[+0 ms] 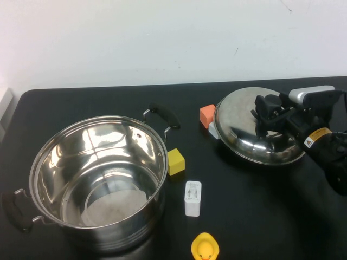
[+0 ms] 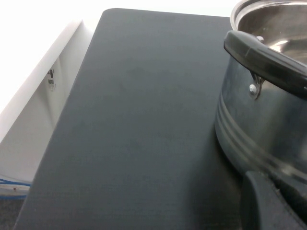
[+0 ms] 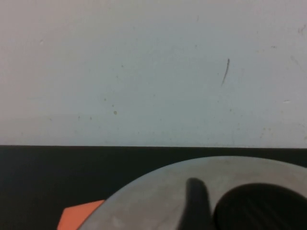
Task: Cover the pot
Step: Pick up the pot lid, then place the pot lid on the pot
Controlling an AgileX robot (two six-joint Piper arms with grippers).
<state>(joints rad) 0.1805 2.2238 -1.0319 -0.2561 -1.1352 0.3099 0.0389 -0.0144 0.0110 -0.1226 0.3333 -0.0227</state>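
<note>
The pot (image 1: 81, 157) is a big, open, shiny steel stockpot with black side handles, on the left of the black table. Its wall (image 2: 259, 124) and one handle (image 2: 264, 57) show in the left wrist view. The domed steel lid (image 1: 238, 116) is at the right rear. My right gripper (image 1: 269, 116) sits over the lid's middle, open at its black knob (image 3: 261, 206). One finger (image 3: 196, 201) lies against the knob on the lid (image 3: 158, 196). My left gripper (image 2: 271, 203) is beside the pot's outer wall, out of the high view.
An orange block (image 1: 206, 114) and a small white thing (image 1: 213, 130) lie at the lid's left edge. A yellow block (image 1: 175, 161), a white charger (image 1: 193, 197) and a yellow rubber duck (image 1: 204, 248) lie between the pot and the lid. The table's left edge (image 2: 62, 124) is near the pot.
</note>
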